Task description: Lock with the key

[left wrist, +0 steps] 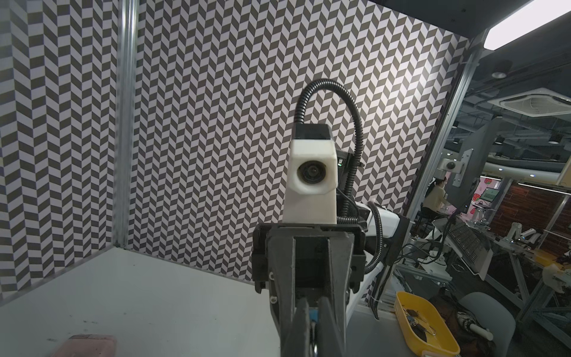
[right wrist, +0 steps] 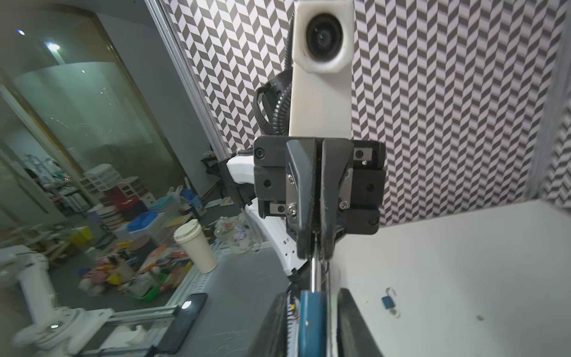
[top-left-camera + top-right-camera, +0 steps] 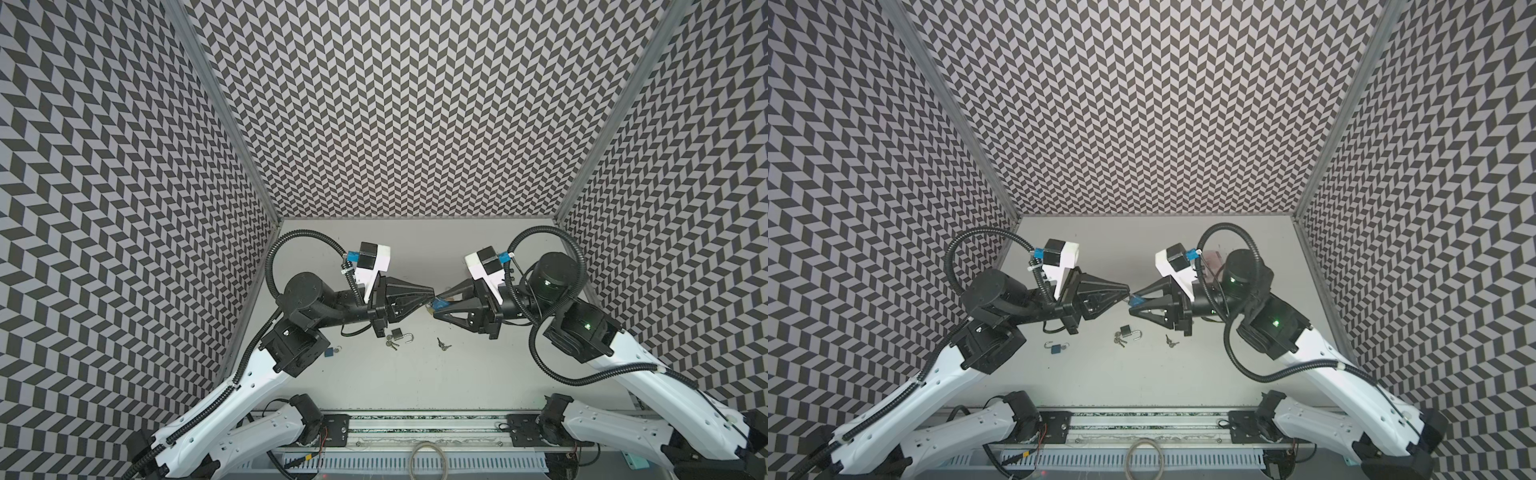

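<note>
Beyond loose keys [image 3: 442, 344], left end effector [image 3: 430, 300] clamps blue padlock [image 3: 440, 306]; right end effector [image 3: 435, 307] gapes.

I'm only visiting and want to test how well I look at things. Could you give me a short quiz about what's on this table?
1. How many padlocks lie on the table?
2. True or false: no keys lie on the table.
3. The raised padlock between the two arms is: A blue, B red, C yellow.
Key: 1 two, a small blue padlock and a grey padlock; 2 false, keys are there; 3 A.
</note>
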{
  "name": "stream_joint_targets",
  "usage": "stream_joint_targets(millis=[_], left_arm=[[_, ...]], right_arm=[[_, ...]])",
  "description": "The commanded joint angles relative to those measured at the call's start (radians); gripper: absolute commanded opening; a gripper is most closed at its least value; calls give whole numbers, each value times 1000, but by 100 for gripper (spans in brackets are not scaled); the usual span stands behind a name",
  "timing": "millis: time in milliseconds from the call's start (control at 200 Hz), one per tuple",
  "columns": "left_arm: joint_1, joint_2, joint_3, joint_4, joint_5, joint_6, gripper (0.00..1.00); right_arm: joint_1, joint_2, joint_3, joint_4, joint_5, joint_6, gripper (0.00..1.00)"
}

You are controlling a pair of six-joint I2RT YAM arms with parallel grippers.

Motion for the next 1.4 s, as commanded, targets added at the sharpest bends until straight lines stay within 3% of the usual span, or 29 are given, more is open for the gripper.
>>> stream_joint_targets(millis=[0,145,200,376,511,606,741,1066,1222,1312,1397], left_arm=[[-1,-49,-49,173,-63,-119,0],[-3,-80,-123,326,-129,-222,0],[-3,-80,-126,328,-139,-224,0],[-9,-73,-132,343,-139,-230,0],[-13,-67,-135,349,-138,-232,0],[-15,-67,-137,352,-136,-232,0],[-17,-59,-137,357,-132,-232,0],[-20,-58,-140,363,-130,-232,0],[-19,-61,-141,365,-135,-234,0],[-20,-63,-143,363,-138,-234,0],[-18,-68,-133,331,-143,-220,0]], right_arm=[[5,-58,-97,377,50,147,63],[19,-77,-242,656,130,272,76],[37,-73,-262,692,170,282,80],[91,-42,-249,687,258,264,79],[103,-22,-249,727,296,269,71],[110,-3,-235,743,286,277,60],[120,29,-194,725,251,268,54],[132,38,-183,713,257,260,21],[133,38,-183,708,257,260,15],[133,36,-184,706,258,258,0],[134,20,-187,687,286,261,0]])
